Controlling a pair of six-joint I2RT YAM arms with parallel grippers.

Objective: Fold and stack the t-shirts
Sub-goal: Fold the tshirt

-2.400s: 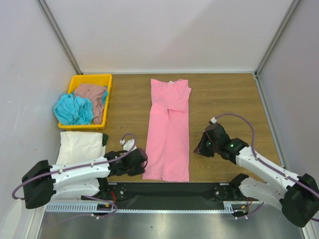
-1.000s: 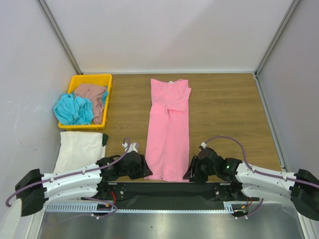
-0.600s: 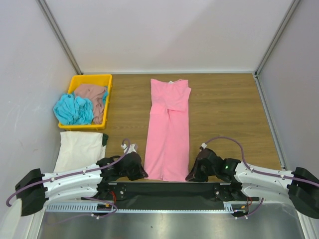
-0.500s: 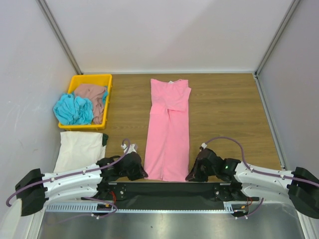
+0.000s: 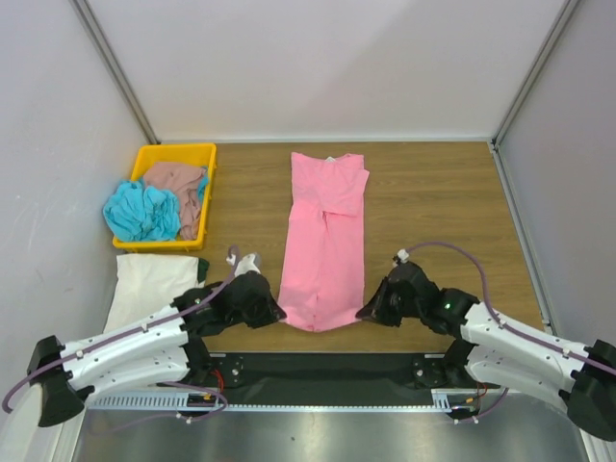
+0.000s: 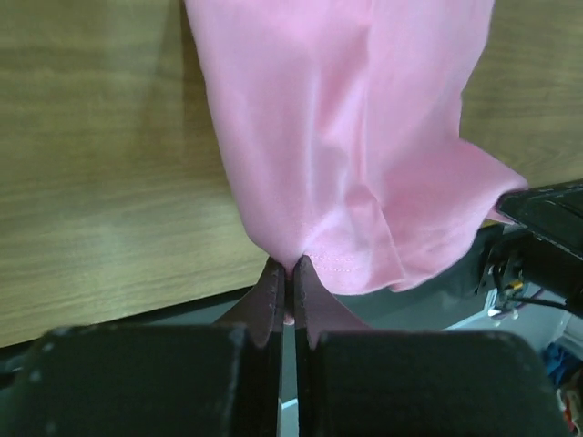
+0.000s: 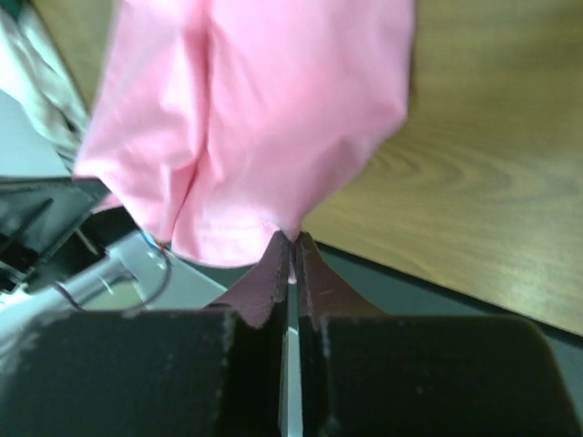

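A bright pink t-shirt [image 5: 325, 231] lies lengthwise down the middle of the wooden table, folded narrow, collar at the far end. My left gripper [image 5: 273, 314] is shut on its near left hem corner [image 6: 291, 262], and my right gripper [image 5: 366, 314] is shut on the near right corner [image 7: 291, 238]. The hem [image 5: 322, 318] hangs lifted off the table between them, sagging in the middle. A folded cream-white t-shirt [image 5: 154, 284] lies at the near left. A turquoise t-shirt [image 5: 142, 212] and a dusty brown-pink t-shirt [image 5: 178, 183] are bunched in the tray.
The yellow tray [image 5: 178, 154] sits at the far left by the wall. White walls close the table on three sides. A black strip and metal rail [image 5: 327, 371] run along the near edge, just under the lifted hem.
Both grippers closed on the pink shirt's near corners and then lifted them up and slightly away from the near edge, so the hem now hangs off the table.
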